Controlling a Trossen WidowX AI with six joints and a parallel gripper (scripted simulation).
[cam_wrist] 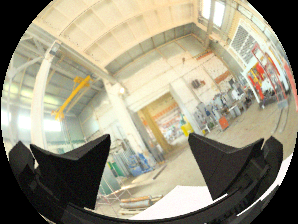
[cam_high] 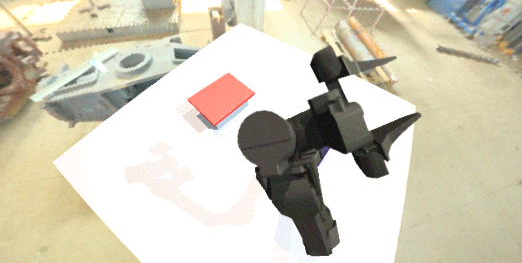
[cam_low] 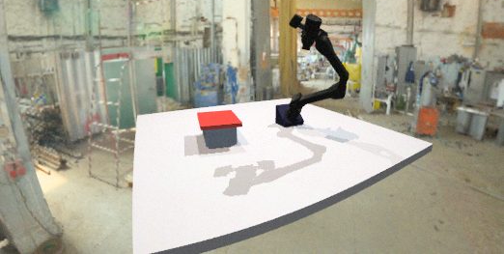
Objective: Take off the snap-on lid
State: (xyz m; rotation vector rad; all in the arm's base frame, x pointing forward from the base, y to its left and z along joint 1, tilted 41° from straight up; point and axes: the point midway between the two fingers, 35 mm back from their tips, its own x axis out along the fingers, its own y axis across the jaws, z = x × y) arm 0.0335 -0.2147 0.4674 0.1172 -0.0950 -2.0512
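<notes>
The red lid (cam_high: 222, 98) (cam_low: 219, 119) sits flat on top of the storage box and overhangs its walls. The blue-grey storage box (cam_high: 233, 115) (cam_low: 220, 138) stands upright on the table, mostly hidden under the lid in the top view. My gripper (cam_high: 407, 86) (cam_wrist: 150, 139) is open, its two black fingers wide apart with nothing between them. It is raised high above the table, well away from the box, and points away from it. The wrist view shows neither the lid nor the box. In the exterior view the fingers are too small to make out.
The white table (cam_high: 115, 144) (cam_low: 169, 211) (cam_wrist: 182, 202) carries the box and the arm's dark blue base (cam_low: 285, 115). The base stands some way to the right of the box in the exterior view. Shadows of the arm and box fall on the table top.
</notes>
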